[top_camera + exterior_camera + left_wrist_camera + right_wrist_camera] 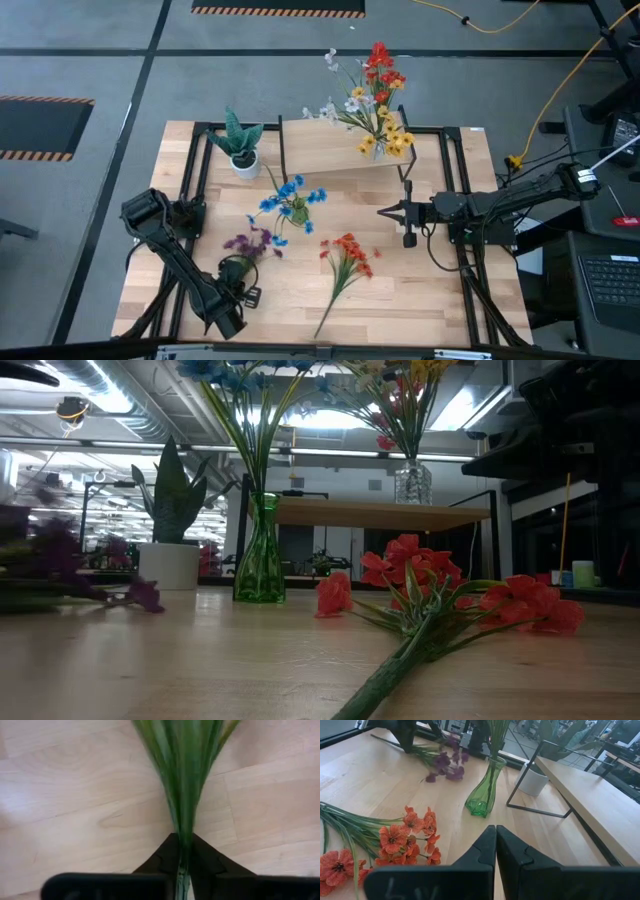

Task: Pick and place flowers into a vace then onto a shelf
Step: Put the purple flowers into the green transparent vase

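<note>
The left hand sits in the lower left of the high view, and its two fingers are pinched tight on the green stem of the purple flowers. The purple blooms lie on the surface just above that hand in the picture. The right hand is right of the middle of the high view, with its two fingers pressed together and nothing between them. It points toward the green vase, which stands upright near the middle of the surface. Blue flowers stand in that vase. The orange flowers lie flat on the surface in the lower middle of the high view, below the right hand, with the stem running down toward the bottom edge. The shelf is a small wooden board on black legs in the upper middle of the picture. A clear vase stands on the right end of the shelf, and it holds a bunch of red, yellow and white flowers. A spiky green plant in a white pot stands on the surface just left of the shelf.
</note>
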You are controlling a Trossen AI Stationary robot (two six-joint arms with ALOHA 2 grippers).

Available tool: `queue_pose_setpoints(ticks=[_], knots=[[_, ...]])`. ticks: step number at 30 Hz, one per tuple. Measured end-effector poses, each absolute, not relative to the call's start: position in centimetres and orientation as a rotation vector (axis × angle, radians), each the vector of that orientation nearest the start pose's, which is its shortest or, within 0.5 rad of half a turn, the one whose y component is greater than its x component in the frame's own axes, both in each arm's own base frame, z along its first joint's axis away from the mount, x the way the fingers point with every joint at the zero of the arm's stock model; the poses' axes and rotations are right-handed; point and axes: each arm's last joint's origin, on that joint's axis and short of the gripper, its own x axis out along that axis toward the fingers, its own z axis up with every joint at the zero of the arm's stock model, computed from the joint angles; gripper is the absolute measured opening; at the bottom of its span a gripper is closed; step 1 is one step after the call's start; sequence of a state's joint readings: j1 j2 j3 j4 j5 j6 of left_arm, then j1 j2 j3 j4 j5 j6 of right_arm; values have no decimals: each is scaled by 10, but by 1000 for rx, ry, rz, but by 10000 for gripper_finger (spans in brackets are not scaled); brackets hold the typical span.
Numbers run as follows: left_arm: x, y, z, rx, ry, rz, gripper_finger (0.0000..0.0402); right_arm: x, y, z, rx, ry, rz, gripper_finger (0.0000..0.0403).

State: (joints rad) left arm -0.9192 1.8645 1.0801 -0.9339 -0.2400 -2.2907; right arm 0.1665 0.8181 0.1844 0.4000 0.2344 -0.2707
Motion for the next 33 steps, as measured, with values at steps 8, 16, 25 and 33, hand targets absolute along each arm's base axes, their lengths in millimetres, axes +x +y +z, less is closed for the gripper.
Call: queue_pose_setpoints(ticks=[8, 16, 25, 33], knots=[[187, -235, 131, -852, 1014, 1050, 11, 165, 21, 177, -316, 237, -36, 16], [201, -239, 140, -740, 854, 884, 10, 165, 21, 177, -316, 236, -36, 16], [214, -245, 152, -628, 703, 748, 9, 165, 21, 177, -316, 237, -36, 16], [224, -257, 155, -570, 698, 584, 8, 165, 21, 177, -316, 237, -36, 16]])
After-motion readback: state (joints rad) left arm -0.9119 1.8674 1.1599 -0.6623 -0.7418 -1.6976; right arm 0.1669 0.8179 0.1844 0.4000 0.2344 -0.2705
